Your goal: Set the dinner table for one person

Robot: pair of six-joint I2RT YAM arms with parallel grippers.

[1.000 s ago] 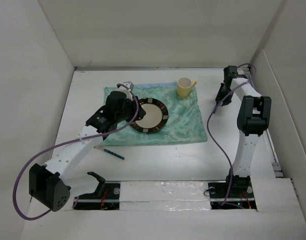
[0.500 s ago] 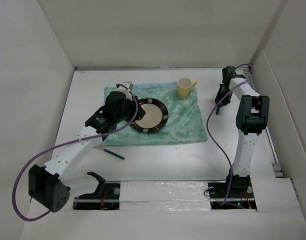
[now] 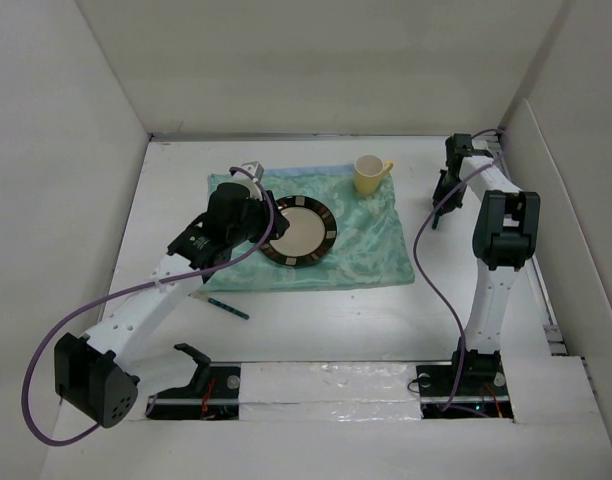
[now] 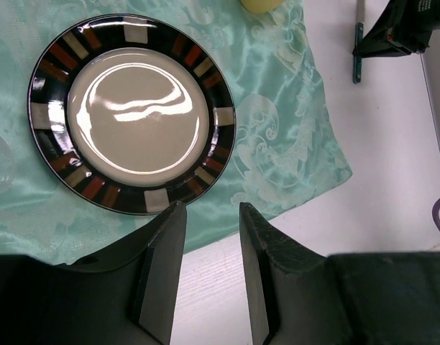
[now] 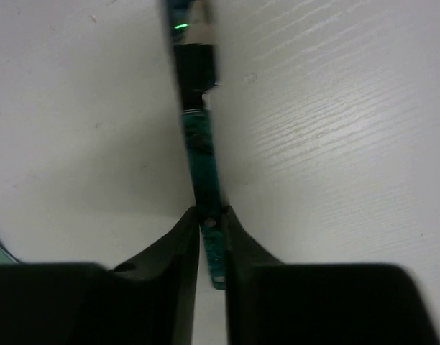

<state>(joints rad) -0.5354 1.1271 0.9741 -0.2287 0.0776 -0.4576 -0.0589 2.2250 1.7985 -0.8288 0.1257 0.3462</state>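
The dinner table (image 3: 336, 320) is a white tabletop walled by white panels. A mint-green placemat (image 3: 371, 250) lies on it, with a dark-rimmed plate (image 3: 304, 232) and a yellow mug (image 3: 368, 175) on top. My left gripper (image 3: 258, 222) hovers at the plate's left edge. In the left wrist view it (image 4: 209, 215) is open and empty, just off the plate (image 4: 132, 113). My right gripper (image 3: 444, 192) is at the far right, shut on a teal-handled utensil (image 5: 203, 154) that lies along the table.
A second teal utensil (image 3: 228, 308) lies on the bare table in front of the placemat's left corner. White walls close in the left, back and right. The right arm's cable (image 3: 426, 250) hangs beside the placemat's right edge.
Both arms have shifted only slightly. The left wrist rose a little. The right gripper closed on the teal-handled utensil, and nothing was let go.
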